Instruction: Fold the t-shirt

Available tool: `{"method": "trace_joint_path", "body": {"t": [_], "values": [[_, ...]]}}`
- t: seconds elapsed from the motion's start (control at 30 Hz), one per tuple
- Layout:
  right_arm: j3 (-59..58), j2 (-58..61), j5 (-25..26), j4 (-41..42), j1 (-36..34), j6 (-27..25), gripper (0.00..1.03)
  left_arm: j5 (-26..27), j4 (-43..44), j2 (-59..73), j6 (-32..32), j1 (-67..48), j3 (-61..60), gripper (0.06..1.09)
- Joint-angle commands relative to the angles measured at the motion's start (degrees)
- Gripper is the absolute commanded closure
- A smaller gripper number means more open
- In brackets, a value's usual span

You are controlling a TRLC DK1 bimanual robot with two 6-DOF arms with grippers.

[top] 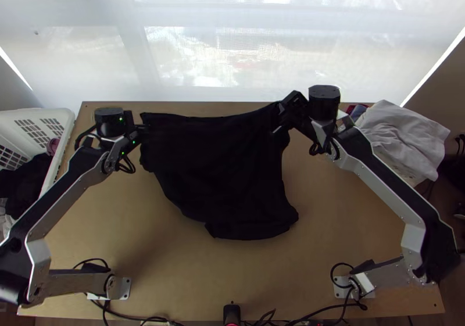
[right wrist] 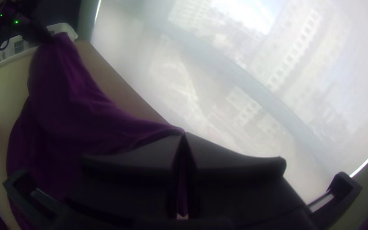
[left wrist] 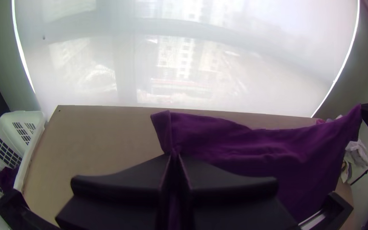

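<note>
Dark t-shirt (top: 221, 175) is held up by its far edge, uneven at its near edge, over the far middle of the bench (top: 174, 268); left gripper (top: 145, 129) is clamped on its far left part, right gripper (top: 280, 114) on its far right corner; white basket (top: 67, 119), beside the bench's left edge, contains dark cloth (top: 22, 182); pale cloth (top: 401, 137) is heaped at the far right, its support unclear.

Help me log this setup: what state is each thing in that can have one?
T-shirt, stretched along its far edge, loose below
Left gripper, shut on the t-shirt
Right gripper, shut on the t-shirt
Basket, open, dark cloth inside
Pale cloth, heaped
</note>
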Motion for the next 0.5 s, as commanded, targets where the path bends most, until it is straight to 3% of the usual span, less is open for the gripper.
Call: {"method": "trace_joint_path", "body": {"t": [0.0,0.03,0.17,0.2,0.47], "values": [[6.99,11.43,-0.13,2.60,-5.36,-0.75,1.00,0.01,5.02,16.30,-2.51,2.96,9.14,0.96],[7.96,12.57,-0.13,2.60,-5.71,-0.66,1.00,0.01,4.93,18.24,-2.68,3.05,10.99,0.84],[9.19,15.48,-0.13,2.60,-5.97,-0.66,1.00,0.53,-2.63,26.06,-2.77,2.96,18.72,0.16],[9.19,15.91,-0.13,2.60,-5.97,-0.66,1.00,0.62,-6.59,27.91,-2.95,2.87,21.10,0.11],[9.01,17.41,-0.13,2.60,-5.71,-0.49,1.00,1.50,-24.43,28.17,1.98,2.17,25.14,0.11]]}}
